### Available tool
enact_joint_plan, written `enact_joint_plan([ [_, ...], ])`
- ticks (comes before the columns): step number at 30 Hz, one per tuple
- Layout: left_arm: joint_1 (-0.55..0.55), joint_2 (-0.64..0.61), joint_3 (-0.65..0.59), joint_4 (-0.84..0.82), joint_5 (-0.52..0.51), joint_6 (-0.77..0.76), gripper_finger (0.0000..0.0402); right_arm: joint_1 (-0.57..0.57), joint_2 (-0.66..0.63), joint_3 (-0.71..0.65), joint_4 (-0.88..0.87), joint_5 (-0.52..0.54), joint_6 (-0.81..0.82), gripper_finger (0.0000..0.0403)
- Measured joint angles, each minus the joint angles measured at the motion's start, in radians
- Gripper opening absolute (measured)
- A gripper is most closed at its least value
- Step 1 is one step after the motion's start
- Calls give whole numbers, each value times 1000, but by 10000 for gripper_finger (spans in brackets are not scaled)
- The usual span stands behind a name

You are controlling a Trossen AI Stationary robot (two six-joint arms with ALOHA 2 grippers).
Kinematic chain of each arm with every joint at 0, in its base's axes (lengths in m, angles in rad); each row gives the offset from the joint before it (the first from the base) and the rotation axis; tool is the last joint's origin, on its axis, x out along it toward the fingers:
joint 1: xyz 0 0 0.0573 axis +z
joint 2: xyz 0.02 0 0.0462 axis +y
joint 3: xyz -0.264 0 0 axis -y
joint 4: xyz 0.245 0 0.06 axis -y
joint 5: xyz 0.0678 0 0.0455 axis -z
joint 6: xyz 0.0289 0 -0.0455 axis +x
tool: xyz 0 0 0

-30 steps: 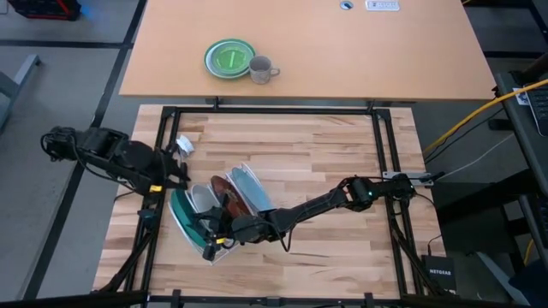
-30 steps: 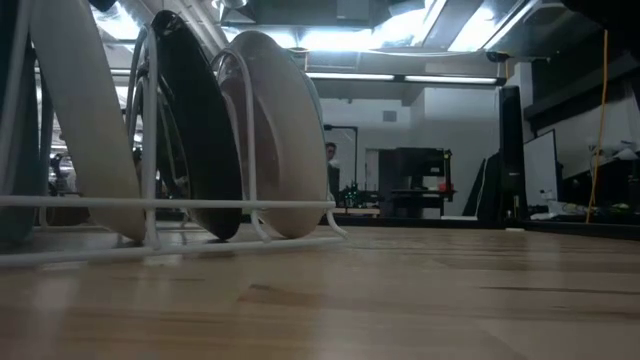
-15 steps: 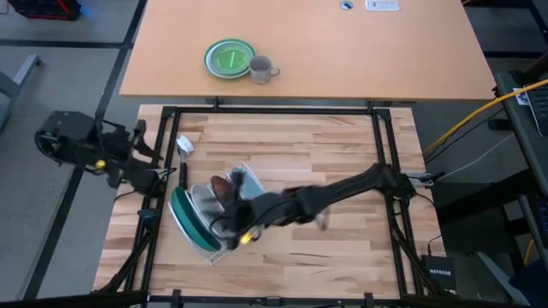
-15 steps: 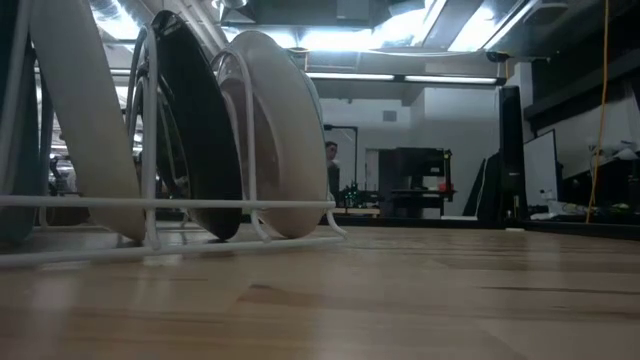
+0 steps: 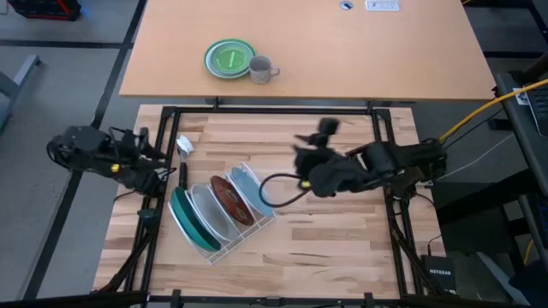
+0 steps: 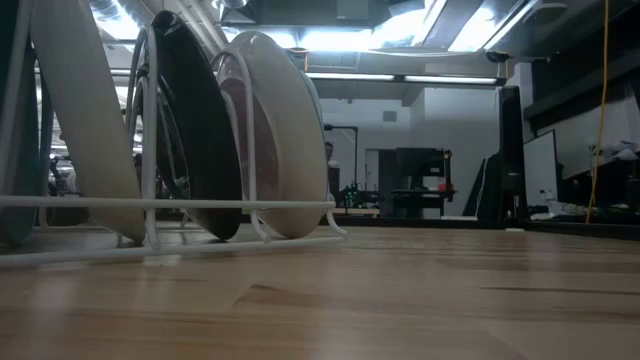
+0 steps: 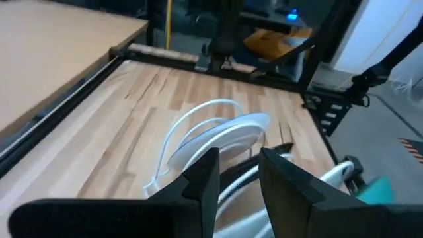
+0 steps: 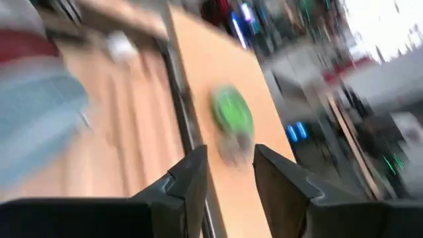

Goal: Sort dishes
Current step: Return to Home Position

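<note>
Four plates stand on edge in a white wire rack (image 5: 224, 241) on the table's left half: dark teal (image 5: 181, 218), white (image 5: 208, 214), dark red (image 5: 229, 198) and light blue (image 5: 249, 186). The low view shows them leaning in the rack wires: white (image 6: 80, 110), dark red (image 6: 195, 130), light blue (image 6: 285, 130). My left gripper (image 5: 161, 159) hangs open at the table's left edge, left of the rack; its wrist view looks over the light blue plate (image 7: 231, 135). My right gripper (image 5: 312, 141), blurred, is open and raised over the table's middle, right of the rack.
A small white object (image 5: 183, 145) lies on the table beyond the rack. On the farther tan table sit a bright green plate (image 5: 229, 58) and a grey mug (image 5: 263, 68). Black frame rails (image 5: 274, 109) border the wooden top. Bare wood lies right of the rack.
My right gripper has risen from the rack's near end by the teal plate and swung toward the table's right and far side, its wrist turning. My left gripper has drawn back from the rack toward the left edge. The plates have stayed in the rack.
</note>
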State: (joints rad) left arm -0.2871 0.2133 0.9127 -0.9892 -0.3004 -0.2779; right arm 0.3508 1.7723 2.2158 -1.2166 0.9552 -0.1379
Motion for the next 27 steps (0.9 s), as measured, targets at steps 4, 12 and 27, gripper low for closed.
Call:
enact_joint_plan([
  [4,0,-47,-159,237,19,76,98,42,-21,-44,-372,134,379,127],
  [12,0,-70,-391,590,73,155,98,201,-241,-473,-344,186,596,127],
  [27,-1,-77,-616,871,46,215,98,382,-751,-1358,241,324,849,127],
])
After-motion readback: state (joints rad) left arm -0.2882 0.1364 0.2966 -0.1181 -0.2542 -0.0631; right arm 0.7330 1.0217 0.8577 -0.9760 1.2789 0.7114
